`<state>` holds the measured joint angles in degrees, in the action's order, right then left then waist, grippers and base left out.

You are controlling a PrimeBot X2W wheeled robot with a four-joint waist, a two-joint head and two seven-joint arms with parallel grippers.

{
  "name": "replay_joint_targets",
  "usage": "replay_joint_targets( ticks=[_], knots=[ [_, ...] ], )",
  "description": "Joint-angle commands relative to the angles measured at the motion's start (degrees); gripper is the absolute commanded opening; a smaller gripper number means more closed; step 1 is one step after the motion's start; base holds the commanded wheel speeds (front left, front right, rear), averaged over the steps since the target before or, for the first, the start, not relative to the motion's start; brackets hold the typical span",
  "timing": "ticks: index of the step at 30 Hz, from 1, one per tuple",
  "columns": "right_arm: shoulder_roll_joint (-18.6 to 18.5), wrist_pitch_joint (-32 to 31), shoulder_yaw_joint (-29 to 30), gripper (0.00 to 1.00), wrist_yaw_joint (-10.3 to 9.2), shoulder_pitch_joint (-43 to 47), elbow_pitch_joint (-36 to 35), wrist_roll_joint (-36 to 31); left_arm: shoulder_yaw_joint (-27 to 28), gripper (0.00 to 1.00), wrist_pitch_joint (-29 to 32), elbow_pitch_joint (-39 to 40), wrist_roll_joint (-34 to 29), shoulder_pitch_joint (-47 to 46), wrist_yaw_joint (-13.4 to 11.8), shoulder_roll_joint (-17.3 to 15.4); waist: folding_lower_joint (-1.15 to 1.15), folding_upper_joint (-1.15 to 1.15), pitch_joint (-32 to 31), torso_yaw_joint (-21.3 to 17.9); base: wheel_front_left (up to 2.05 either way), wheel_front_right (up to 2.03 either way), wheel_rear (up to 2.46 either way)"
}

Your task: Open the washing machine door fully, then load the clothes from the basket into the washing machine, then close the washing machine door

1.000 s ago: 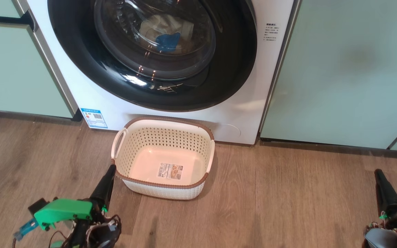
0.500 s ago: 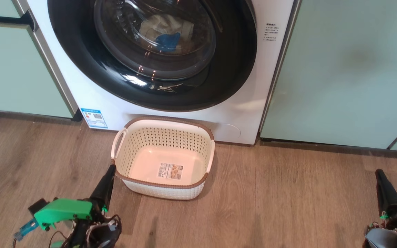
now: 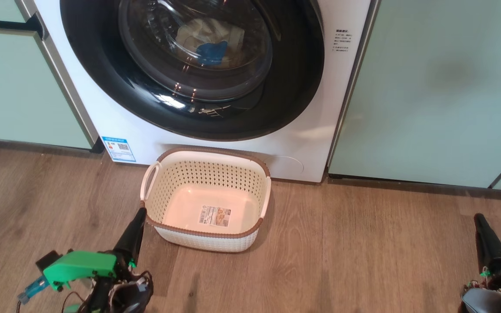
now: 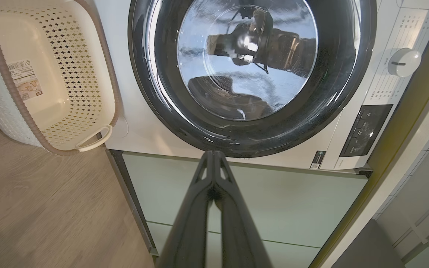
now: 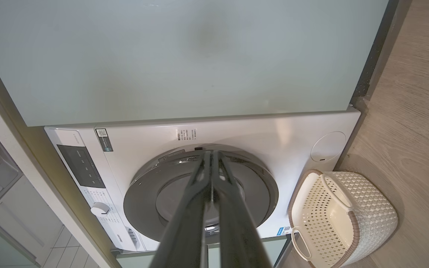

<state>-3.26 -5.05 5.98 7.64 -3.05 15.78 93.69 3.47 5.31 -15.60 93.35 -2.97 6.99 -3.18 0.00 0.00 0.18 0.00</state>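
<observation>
Looking through the head view, I see the washing machine (image 3: 302,143) with the washing machine door (image 3: 102,87) shut flush against its white front. The clothes (image 3: 209,43) lie inside the drum behind the glass, pale fabric with a bright blue patch. The basket (image 3: 207,241) sits on the wooden floor (image 3: 363,252) just in front of the machine, its bare base showing a label sticker (image 3: 214,216). My left gripper (image 3: 141,211) hangs at the lower left, its tip just beside the basket's near left corner; I cannot tell if they touch. My right gripper (image 3: 478,217) is at the lower right, well apart from the basket, over bare floor.

On the left wrist view, the left gripper (image 4: 213,153) has its fingers pressed together at the tips and nothing between them. It points at the lower rim of the door (image 4: 251,137). The basket (image 4: 73,74) is at the upper left.

On the right wrist view, the right gripper (image 5: 211,152) is likewise pinched closed and holds nothing, aimed at the door's (image 5: 143,193) upper edge. The basket (image 5: 367,208) is at the lower right, and a pale green cabinet panel (image 5: 181,56) spans the top.
</observation>
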Motion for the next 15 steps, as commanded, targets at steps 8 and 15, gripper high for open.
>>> replay_joint_targets(
  ticks=[8, 15],
  knots=[
    [-0.5, -0.5, -0.7, 0.0, -0.15, -3.0, -1.8, -0.5, 2.1, 0.0, 0.4, 1.6, -0.4, -3.1, 0.5, -0.4, 0.0, 0.0, 0.0, 0.0, 0.0, 0.0, 0.0],
    [-0.4, -0.6, -0.5, 0.0, -0.15, -3.0, -1.8, -0.6, 2.2, 0.0, 0.5, 1.6, -0.5, -3.1, 0.5, -0.3, 0.0, 0.0, 0.0, 0.0, 0.0, 0.0, 0.0]
  ],
)
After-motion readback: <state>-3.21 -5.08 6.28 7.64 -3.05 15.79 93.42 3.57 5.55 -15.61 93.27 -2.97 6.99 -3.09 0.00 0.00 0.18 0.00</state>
